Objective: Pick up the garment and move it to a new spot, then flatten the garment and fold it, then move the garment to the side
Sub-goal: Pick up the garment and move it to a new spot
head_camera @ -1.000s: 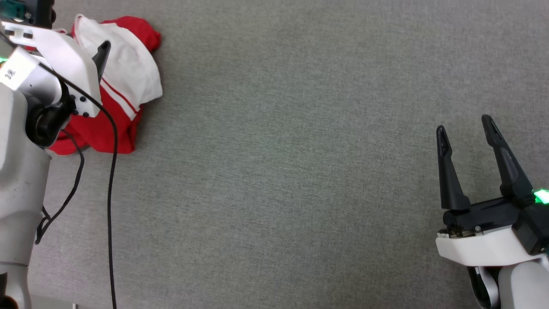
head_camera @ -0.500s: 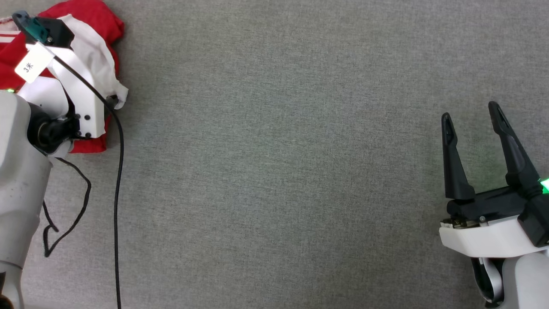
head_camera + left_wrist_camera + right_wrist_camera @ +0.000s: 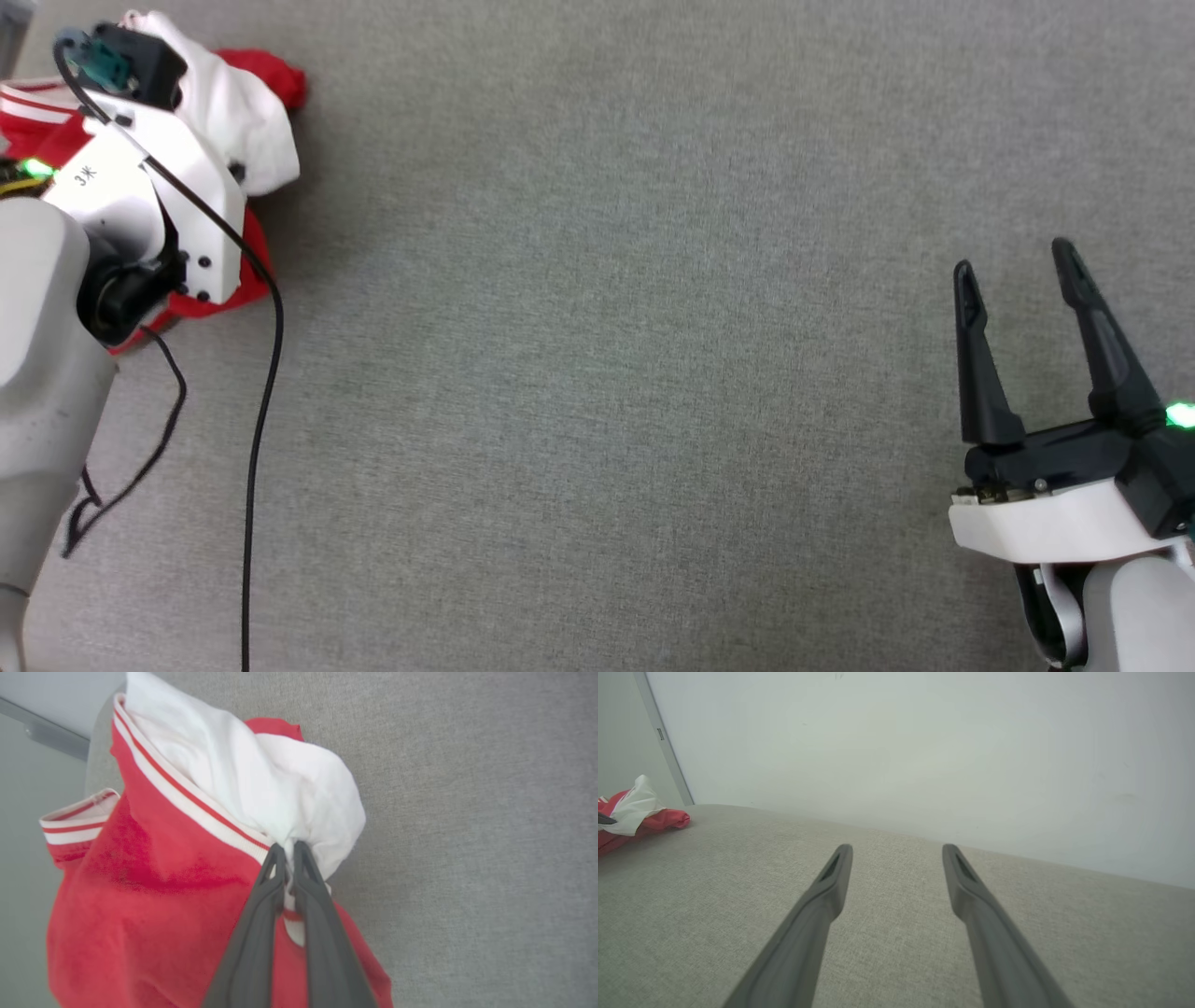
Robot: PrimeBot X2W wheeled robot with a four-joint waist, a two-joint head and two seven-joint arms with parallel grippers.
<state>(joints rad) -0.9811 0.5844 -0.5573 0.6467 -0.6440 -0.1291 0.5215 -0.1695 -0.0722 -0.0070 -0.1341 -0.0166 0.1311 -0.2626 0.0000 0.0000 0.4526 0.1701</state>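
The garment (image 3: 154,882), red with white sleeves and striped trim, lies crumpled at the far left of the grey surface. My left gripper (image 3: 289,848) is shut on a bunched fold of its white sleeve, beside the striped trim. In the head view the garment (image 3: 245,121) sits at the top left, half covered by my left wrist (image 3: 140,177), which hides the fingers. My right gripper (image 3: 1013,261) stands open at the lower right, far from the cloth, with nothing between its fingers. From the right wrist view the garment (image 3: 640,812) is a small heap at the far left, beyond the open right gripper (image 3: 897,851).
A black cable (image 3: 261,401) hangs from my left arm down across the grey fabric surface (image 3: 607,373). A pale wall (image 3: 924,742) rises behind the surface's far edge. The surface's left edge (image 3: 93,746) lies close to the garment.
My left gripper has closed on the garment's white sleeve, and the cloth is gathered up around the fingers. The head view has shifted a little. The right gripper stays open in place.
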